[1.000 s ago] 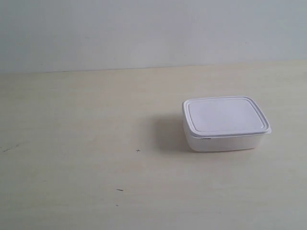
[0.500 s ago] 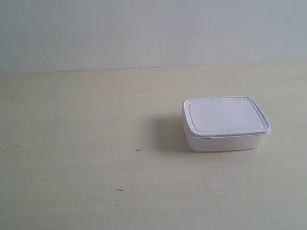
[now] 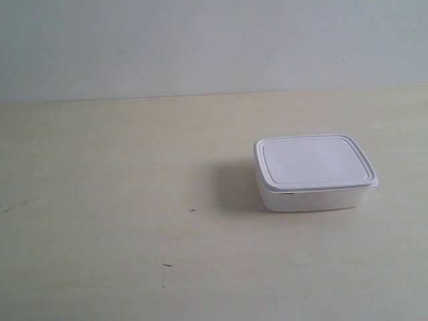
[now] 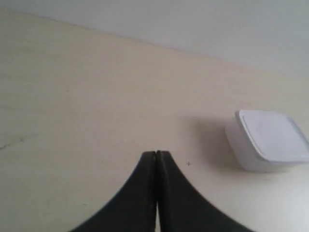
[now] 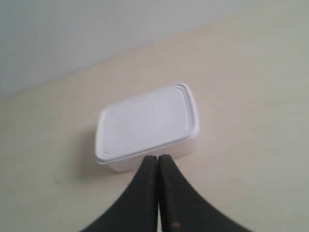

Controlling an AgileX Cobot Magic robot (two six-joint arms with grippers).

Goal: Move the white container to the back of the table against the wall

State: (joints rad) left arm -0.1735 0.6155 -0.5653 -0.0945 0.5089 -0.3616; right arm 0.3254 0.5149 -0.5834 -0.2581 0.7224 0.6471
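Note:
The white container [image 3: 313, 172], lid on, rests on the beige table [image 3: 120, 174] right of centre in the exterior view, well short of the pale wall [image 3: 200, 40]. Neither arm shows in that view. My right gripper [image 5: 157, 157] is shut with nothing in it, its black tips just in front of the white container [image 5: 147, 123] and above the table. My left gripper [image 4: 156, 153] is also shut and empty, hovering over bare table with the white container [image 4: 269, 140] off to one side.
Tiny dark specks mark the tabletop [image 3: 192, 210], with a scratch near the exterior view's left edge [image 3: 8, 209]. The table's back edge meets the wall [image 3: 214, 95] behind the container.

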